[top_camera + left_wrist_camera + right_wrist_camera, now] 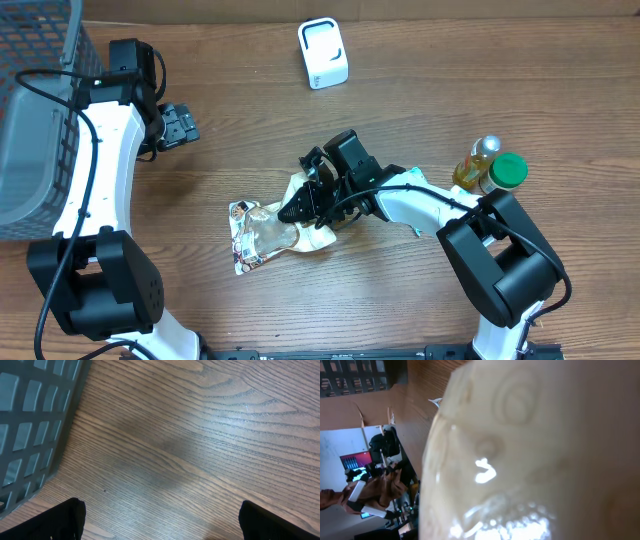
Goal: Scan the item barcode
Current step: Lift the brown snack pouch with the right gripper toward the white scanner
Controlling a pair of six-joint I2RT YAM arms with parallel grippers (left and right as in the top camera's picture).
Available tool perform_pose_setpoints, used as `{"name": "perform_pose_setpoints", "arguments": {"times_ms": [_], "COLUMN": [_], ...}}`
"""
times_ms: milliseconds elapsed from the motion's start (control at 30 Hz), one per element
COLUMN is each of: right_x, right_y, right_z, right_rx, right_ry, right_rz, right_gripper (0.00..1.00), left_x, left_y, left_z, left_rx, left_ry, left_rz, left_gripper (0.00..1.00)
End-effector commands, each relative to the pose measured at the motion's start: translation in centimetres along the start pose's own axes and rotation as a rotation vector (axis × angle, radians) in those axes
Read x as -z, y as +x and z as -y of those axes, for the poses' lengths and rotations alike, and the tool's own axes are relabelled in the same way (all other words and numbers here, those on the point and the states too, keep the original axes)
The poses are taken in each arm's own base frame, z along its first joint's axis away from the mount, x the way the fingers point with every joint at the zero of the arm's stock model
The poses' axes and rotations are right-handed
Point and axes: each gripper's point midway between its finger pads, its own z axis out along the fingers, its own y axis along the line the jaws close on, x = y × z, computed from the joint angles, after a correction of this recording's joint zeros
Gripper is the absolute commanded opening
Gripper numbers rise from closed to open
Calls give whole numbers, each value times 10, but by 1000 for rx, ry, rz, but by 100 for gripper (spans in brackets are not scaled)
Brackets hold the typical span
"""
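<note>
Overhead: right claw [303, 207] narrowed on one end of the packet [258, 238], on the bench [480, 80], well apart from the white scanner [323, 53]; scan not yet made. Left wrist: left claw [160, 521] wide, empty, beside the basket [30, 425]. Right wrist: mostly glossy surface, probably the packet.

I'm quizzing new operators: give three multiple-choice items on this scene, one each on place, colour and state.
1. The scanner stands: A near the table's far edge; B at its near edge; C off it.
2. The wide cap on the right is: A red; B green; C blue.
3. The left jaws are: A shut, empty; B shut on something; C open, empty.
1 A, overhead shows it up by that edge; 2 B, overhead shows green; 3 C, bare wood shows between spread fingers.
</note>
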Motion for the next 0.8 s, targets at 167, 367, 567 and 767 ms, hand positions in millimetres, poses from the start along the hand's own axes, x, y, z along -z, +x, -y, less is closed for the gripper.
{"name": "perform_pose_setpoints", "arguments": {"times_ms": [167, 367, 567, 767], "right_x": [-3, -3, -3, 9], "right_y": [2, 2, 4, 0], "right_z": [4, 4, 5, -7], "right_rx": [7, 7, -4, 9], "right_ry": [10, 10, 14, -21], "right_rz": [-1, -1, -9, 4], "right_gripper": [16, 15, 6, 5], "left_x": [3, 3, 3, 3], "left_y": [-5, -5, -5, -5], "left_z": [0, 0, 0, 0], "left_rx": [-15, -15, -15, -15], "left_ry": [-13, -13, -13, -13], "left_rz": [20, 20, 20, 20], "left_gripper": [100, 100, 99, 99]}}
